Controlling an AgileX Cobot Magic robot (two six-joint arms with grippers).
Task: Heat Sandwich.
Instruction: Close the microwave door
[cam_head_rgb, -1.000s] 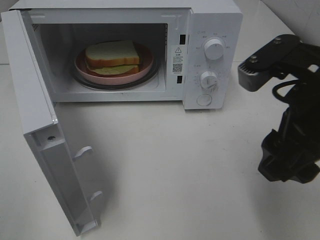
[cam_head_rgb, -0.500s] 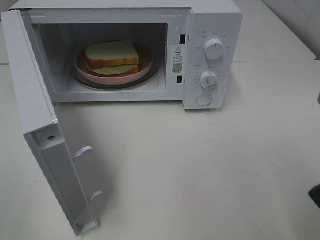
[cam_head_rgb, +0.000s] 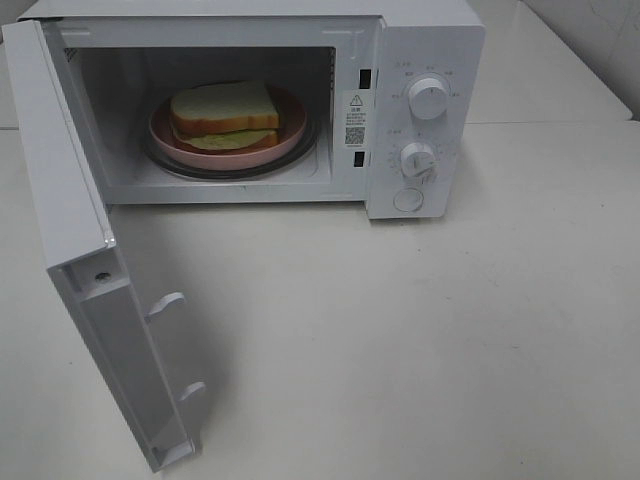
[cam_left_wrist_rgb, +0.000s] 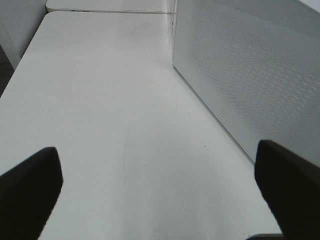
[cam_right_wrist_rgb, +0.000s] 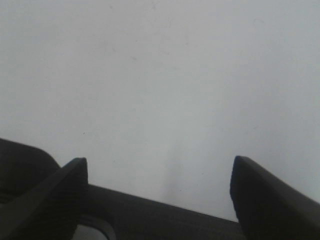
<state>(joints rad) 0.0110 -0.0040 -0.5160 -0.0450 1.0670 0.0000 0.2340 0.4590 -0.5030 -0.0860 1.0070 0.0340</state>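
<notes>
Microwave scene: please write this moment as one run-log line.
sandwich: on pink plate inside microwave | door: open | left fingers: open, empty | right fingers: open, empty | next: close door

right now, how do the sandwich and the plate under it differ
The sandwich is squarish, white bread with tan crust; the pink plate is round. The sandwich is smaller and lies on the plate, whose rim shows around it. Both sit inside the open microwave.
</notes>
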